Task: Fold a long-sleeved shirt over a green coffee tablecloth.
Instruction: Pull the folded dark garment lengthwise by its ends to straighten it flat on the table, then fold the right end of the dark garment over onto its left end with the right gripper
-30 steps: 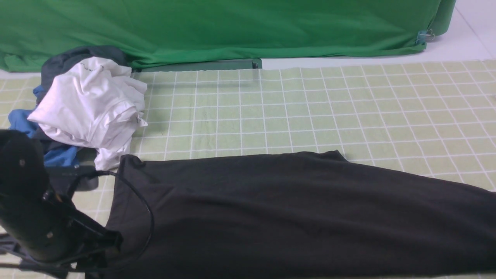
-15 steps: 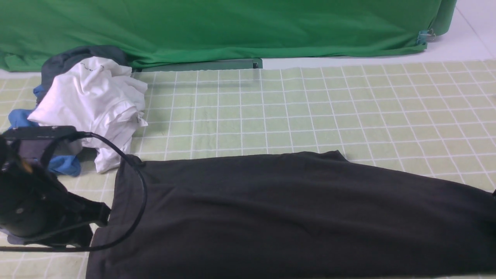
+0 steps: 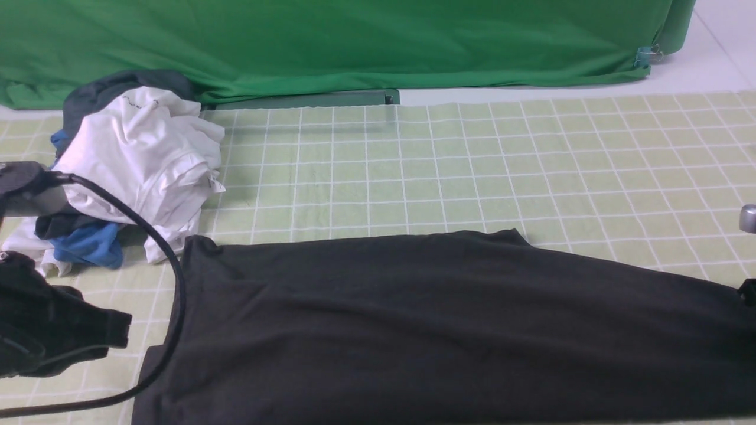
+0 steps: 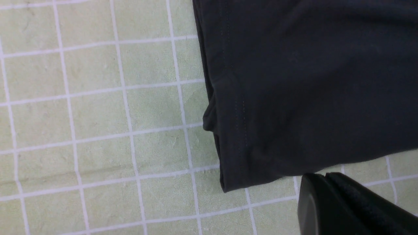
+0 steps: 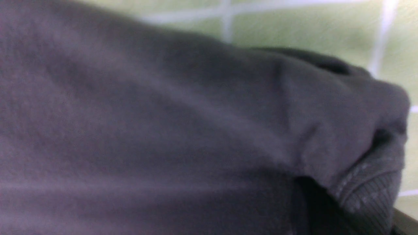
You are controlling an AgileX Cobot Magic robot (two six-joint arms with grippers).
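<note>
Left gripper [image 4: 323, 182], jaws together and empty, has backed off the hem corner of the long-sleeved shirt [image 3: 413, 324]. Right gripper [image 3: 749, 292], at the opposite end, is nearly shut on bunched fabric, holding the shirt. The shirt lies as a long band on the green coffee tablecloth [image 3: 472, 165]; a crosswise fold is likely next.

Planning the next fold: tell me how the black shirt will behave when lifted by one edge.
The long-sleeved shirt will probably sag limply: it lies flat with soft creases. It likely bunches where pinched, as its ribbed edge is crumpled. Its thin hem suggests little weight.
</note>
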